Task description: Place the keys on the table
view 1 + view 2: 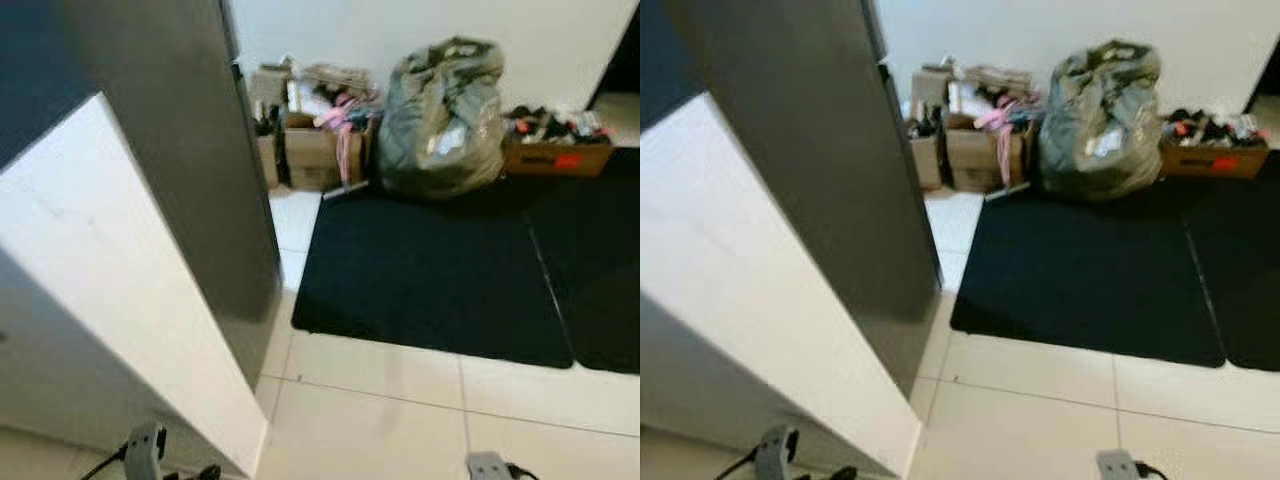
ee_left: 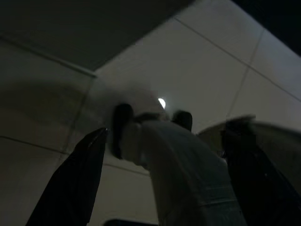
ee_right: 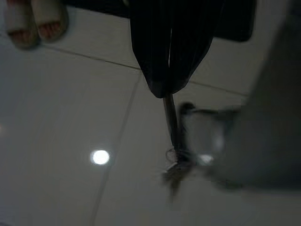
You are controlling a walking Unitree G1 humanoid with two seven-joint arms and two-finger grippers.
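Dangling keys (image 3: 175, 162), right hand (image 3: 165, 87) pinched

A partition wall (image 1: 180, 200) stands on the left of the tiled floor (image 1: 400, 410). A mat (image 1: 430, 270) lies right of it. Behind the mat's far edge sit cardboard boxes (image 1: 310, 150), a stuffed bag (image 1: 445, 120) and a shoe box (image 1: 555, 150).

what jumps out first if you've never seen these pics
A bulging grey-green plastic sack slumps against the far white wall, with open cardboard boxes of clutter on its left and black floor mats before it. Near left, a tall dark grey panel looms. The right gripper is shut on a dangling bunch of metal keys above pale tiles.
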